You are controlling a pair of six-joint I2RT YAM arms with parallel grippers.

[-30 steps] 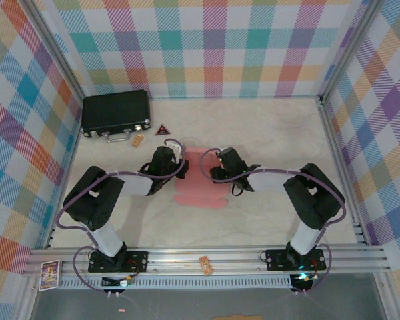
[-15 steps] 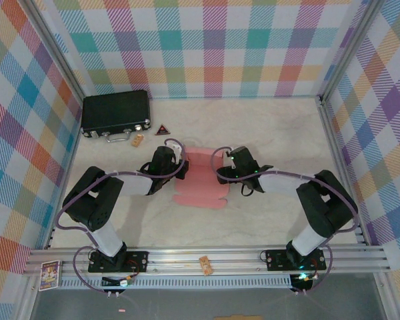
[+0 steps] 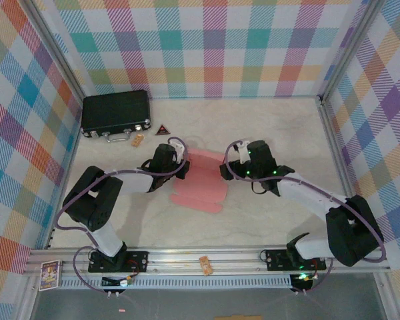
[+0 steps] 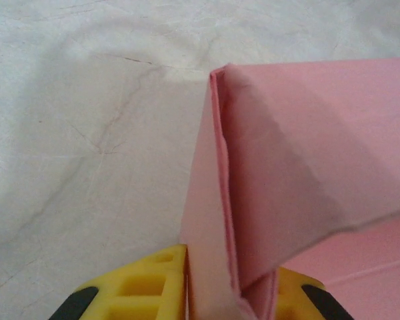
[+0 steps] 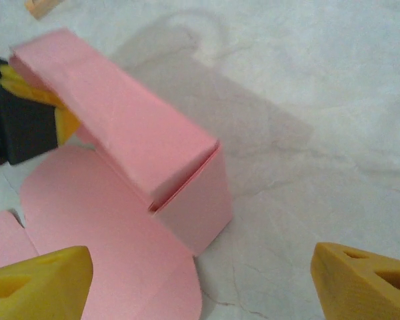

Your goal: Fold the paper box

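The paper box (image 3: 199,190) is salmon-pink card lying mid-table, partly folded. One end is raised into a long hollow section (image 5: 120,127), and a flat rounded flap (image 5: 100,247) still lies on the table. My left gripper (image 3: 179,167) is shut on the left end wall of that raised section (image 4: 230,293), its yellow fingers (image 4: 140,287) pressing on either side of the doubled card. My right gripper (image 3: 228,168) stands just right of the box, open wide (image 5: 203,287). Its yellow fingertips (image 5: 367,280) touch nothing, and the box's corner sits just ahead of them.
A black hard case (image 3: 115,113) lies at the back left, with a red triangle (image 3: 163,130) and a small tan piece (image 3: 137,139) beside it. An aluminium rail (image 3: 253,253) runs along the near edge. Plaid walls close in three sides.
My right gripper has opened wide and drawn back to the right, off the box. The left gripper has kept its grip and place. The box's raised section is now held by the left gripper alone.
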